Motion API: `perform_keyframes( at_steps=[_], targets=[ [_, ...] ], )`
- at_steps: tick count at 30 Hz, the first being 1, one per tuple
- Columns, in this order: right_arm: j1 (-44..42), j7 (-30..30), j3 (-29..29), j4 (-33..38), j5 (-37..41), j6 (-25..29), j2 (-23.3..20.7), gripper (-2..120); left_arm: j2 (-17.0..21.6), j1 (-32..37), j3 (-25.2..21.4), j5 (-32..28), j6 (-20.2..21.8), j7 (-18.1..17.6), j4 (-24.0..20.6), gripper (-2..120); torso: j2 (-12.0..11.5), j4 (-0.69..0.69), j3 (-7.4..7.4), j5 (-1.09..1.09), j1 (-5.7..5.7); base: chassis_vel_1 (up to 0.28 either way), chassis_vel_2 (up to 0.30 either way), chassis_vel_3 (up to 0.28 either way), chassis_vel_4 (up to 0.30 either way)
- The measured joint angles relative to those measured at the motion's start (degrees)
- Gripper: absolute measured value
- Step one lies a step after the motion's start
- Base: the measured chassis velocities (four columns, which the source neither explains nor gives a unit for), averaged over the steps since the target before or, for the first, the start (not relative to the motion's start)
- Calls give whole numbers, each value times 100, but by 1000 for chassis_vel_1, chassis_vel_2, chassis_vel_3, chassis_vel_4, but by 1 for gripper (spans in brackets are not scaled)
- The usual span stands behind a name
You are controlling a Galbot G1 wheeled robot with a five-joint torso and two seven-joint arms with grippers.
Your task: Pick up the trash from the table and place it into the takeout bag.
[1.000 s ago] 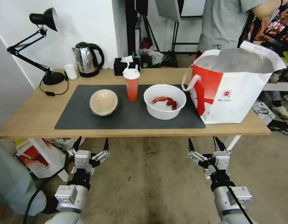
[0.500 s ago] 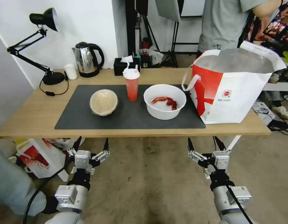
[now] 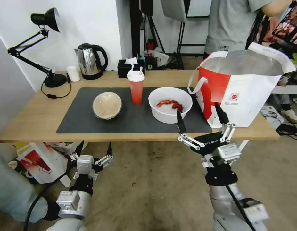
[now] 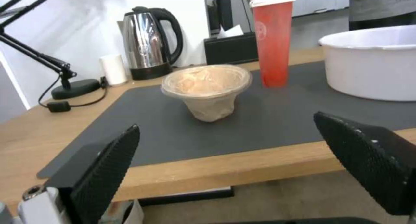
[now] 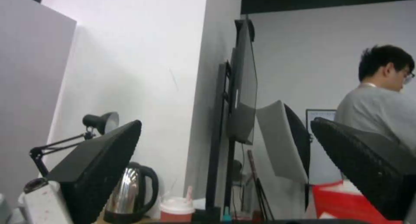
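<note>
Right end effector (image 3: 201, 120) hangs spread wide at the counter's (image 3: 33, 118) front edge, between the white bowl (image 3: 169, 104) and the takeout bag (image 3: 241, 86); left end effector (image 3: 94, 149) waits spread below the edge. All trash sits on the mat: tan bowl (image 3: 107, 105), red cup (image 3: 136, 86), white bowl with shellfish scraps. I worry a finger could clip the bowl rim and tip shellfish scraps, or snag the bag's handle.
</note>
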Motion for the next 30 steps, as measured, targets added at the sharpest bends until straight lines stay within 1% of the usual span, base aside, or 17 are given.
perform_keyframes(
  at_steps=[8, 12, 14, 16, 18, 21, 22, 24, 26, 27, 30],
  targets=[
    [-47, -64, 89, 35, 214, -255, -200, 100, 0, 0, -1, 0, 0, 0, 0, 100, 0, 0, 0, 2, 0, 0, 0, 0, 0],
    [21, -104, 214, 36, 556, -453, -448, 100, 0, 0, 0, 0, 0, 0, 0, 100, 0, 0, 0, 2, 0, 0, 0, 0, 0],
    [42, -112, 245, 36, 595, -480, -488, 100, 0, 0, 0, 0, 0, 0, 0, 100, 0, 0, -1, 2, 0, 0, 0, 0, 0],
    [152, -134, 341, 36, 875, -624, -689, 100, 0, 0, -1, 0, 0, 0, 0, 100, 0, 0, 0, 1, 0, 0, 0, 0, 0],
    [189, -153, 365, 36, 968, -673, -751, 100, -1, 0, 0, 0, 0, 0, 0, 100, 0, 0, -1, 2, 0, 0, 0, 0, 0],
    [345, -217, 438, 36, 1409, -852, -1081, 100, 0, 0, 0, 0, 0, 0, 0, 100, 0, 1, 0, 2, 0, 0, 0, 0, 0],
    [345, -217, 438, 36, 1409, -852, -1081, 100, 0, 0, 0, 0, 0, 0, 0, 100, 0, 1, 0, 2, 0, 0, 0, 0, 0],
    [493, -224, 546, 36, 1612, -1009, -1322, 100, -1, 0, 0, 0, 0, 0, 0, 100, 0, 0, 0, 2, 0, 0, 0, 0, 0],
    [744, -227, 733, 37, 1879, -1279, -1662, 100, 0, 0, -1, 0, 0, 0, 0, 100, -1, 0, 0, 3, -1, 0, 0, 0, 0],
    [744, -227, 733, 37, 1879, -1279, -1662, 100, 0, 0, -1, 0, 0, 0, 0, 100, -1, 0, 0, 3, -1, 0, 0, 0, 0],
    [1293, -242, 1045, 37, 2458, -1648, -2241, 100, 0, 0, 0, 0, 1, 1, 0, 100, -1, 1, 0, 2, -1, 0, 0, 0, 0]
  ],
)
